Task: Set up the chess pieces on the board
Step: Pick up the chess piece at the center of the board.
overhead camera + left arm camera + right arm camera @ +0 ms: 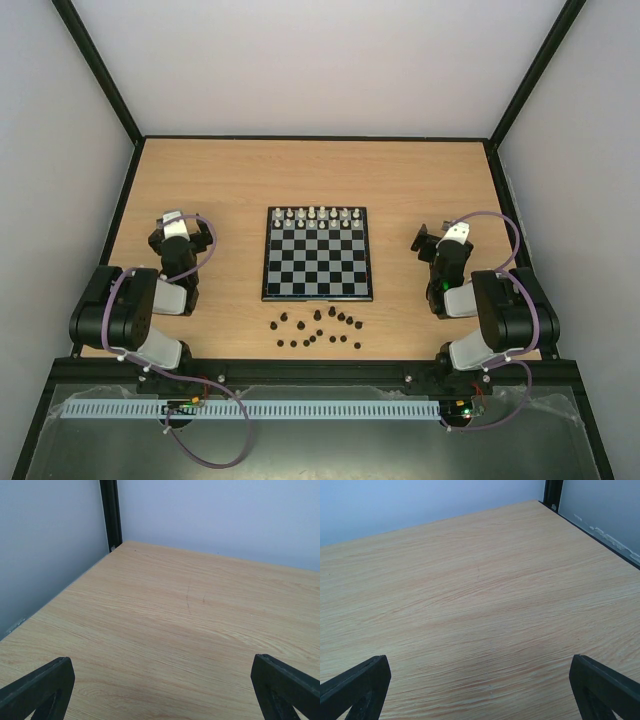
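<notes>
Left end effector (185, 220), right end effector (441, 232): wide open, empty. Tiny dark brown-black chess pieces (318, 328) scattered nearside of black-grey checked board (317, 268).

Dark chess pieces (318, 331) scattered before board (318, 254).

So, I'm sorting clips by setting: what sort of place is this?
Probably a robot test cell: a light wood-grain tabletop boxed in by pale walls on a black frame, with a black left arm and right arm bolted at its near edge, flanking a small black-and-grey chessboard.
</notes>
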Controlling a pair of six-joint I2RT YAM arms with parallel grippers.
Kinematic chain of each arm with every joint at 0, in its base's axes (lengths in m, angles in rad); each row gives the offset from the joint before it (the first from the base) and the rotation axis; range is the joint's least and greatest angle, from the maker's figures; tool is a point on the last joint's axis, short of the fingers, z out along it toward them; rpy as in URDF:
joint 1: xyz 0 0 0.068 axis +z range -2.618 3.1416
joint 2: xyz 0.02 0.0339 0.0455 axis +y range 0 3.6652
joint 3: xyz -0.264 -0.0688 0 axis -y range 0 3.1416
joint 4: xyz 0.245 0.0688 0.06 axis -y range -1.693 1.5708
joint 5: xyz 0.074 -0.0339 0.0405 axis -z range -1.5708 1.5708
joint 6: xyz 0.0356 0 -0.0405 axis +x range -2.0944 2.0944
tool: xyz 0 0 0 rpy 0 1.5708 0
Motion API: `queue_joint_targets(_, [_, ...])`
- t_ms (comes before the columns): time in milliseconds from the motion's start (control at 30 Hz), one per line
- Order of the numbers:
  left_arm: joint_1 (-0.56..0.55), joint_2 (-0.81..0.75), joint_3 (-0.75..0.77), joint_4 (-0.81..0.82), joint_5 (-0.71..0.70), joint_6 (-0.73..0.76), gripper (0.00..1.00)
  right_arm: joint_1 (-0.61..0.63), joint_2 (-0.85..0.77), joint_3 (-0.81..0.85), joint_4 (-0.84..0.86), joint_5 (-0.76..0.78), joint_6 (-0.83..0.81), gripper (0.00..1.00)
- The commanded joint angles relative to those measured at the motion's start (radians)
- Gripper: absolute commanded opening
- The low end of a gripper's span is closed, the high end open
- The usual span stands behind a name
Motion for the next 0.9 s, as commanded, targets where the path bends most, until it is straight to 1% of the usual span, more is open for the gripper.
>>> queue_joint_targets(0, [-0.002, 0.001, 0.014, 0.05, 0.002, -0.002, 1.0, 0.001, 0.003, 0.017, 0.034, 0.013, -0.014, 0.99])
queue_joint_targets(500, [-0.005, -0.004, 0.007, 0.061, 0.001, 0.004, 0.99, 0.002, 0.001, 0.012, 0.038, 0.013, -0.014, 0.99])
queue_joint_targets(600, [-0.029, -0.062, -0.01, 0.05, -0.005, 0.033, 0.99, 0.003, -0.007, 0.007, 0.042, 0.018, -0.014, 0.99])
queue_joint_targets(633, [-0.039, -0.09, -0.006, 0.022, -0.025, 0.036, 1.0, 0.003, -0.025, 0.001, 0.037, 0.016, -0.015, 0.99])
queue_joint_targets(667, [-0.042, -0.121, 0.013, -0.053, -0.035, 0.028, 0.99, 0.003, -0.052, -0.006, 0.028, 0.013, -0.015, 0.99])
queue_joint_targets(700, [-0.04, -0.148, 0.051, -0.149, -0.043, 0.017, 0.99, 0.002, -0.088, -0.006, -0.012, 0.024, -0.012, 0.99])
queue_joint_targets(733, [-0.04, -0.171, 0.086, -0.239, -0.032, 0.022, 1.0, 0.003, -0.135, 0.008, -0.098, 0.055, 0.008, 0.99])
queue_joint_targets(767, [-0.041, -0.191, 0.109, -0.291, -0.009, 0.029, 0.99, 0.003, -0.179, 0.04, -0.205, 0.125, 0.055, 0.99])
queue_joint_targets(800, [-0.042, -0.213, 0.115, -0.308, 0.009, 0.025, 0.99, 0.002, -0.23, 0.081, -0.329, 0.199, 0.131, 0.99])
queue_joint_targets(833, [-0.042, -0.238, 0.112, -0.316, 0.026, 0.014, 1.0, 0.002, -0.258, 0.119, -0.434, 0.239, 0.19, 0.99])
queue_joint_targets(867, [-0.043, -0.264, 0.11, -0.33, 0.042, 0.005, 1.0, 0.002, -0.281, 0.142, -0.49, 0.225, 0.2, 0.99])
